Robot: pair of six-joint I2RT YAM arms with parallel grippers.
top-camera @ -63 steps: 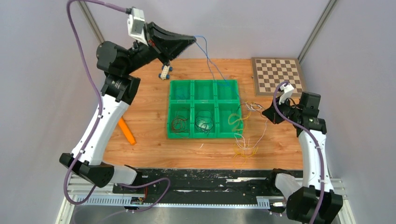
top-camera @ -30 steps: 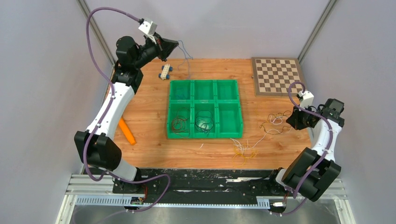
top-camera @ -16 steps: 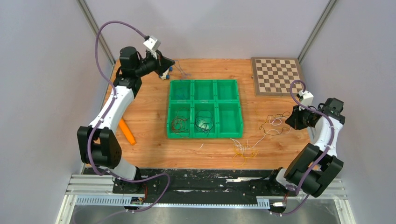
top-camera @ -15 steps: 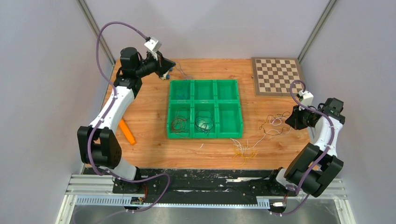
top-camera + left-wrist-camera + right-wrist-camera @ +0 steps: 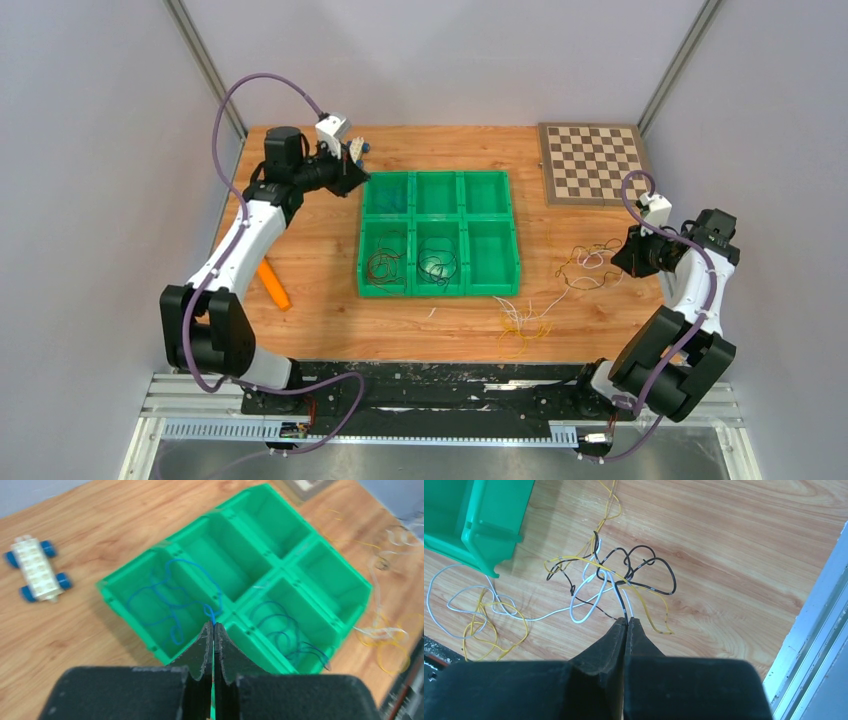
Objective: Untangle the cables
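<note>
The left pincer (image 5: 213, 626) is seen pressed together, with the end of the blue cable (image 5: 172, 630) clamped at its very tips. The rest of that cable is laid in loose loops in the far-left compartment of the green tray (image 5: 107, 586). From above it can barely be made out.

The right pincer (image 5: 626, 621) is likewise closed, on strands of the tangle (image 5: 624, 575) of black, white and yellow cables lying on the worktop (image 5: 734, 545), right of the tray. A black and a white strand are seen entering the tips. Whether the yellow one beside them is caught cannot be told.

A second white and yellow bundle (image 5: 479, 620) is partly cut off by the pincer body. Dark coils (image 5: 385, 265) are seen in two near compartments, their colours unclear. A wheeled toy block (image 5: 36, 569), a chessboard (image 5: 593, 163) and an orange object (image 5: 271, 281) are set around the tray, well apart.
</note>
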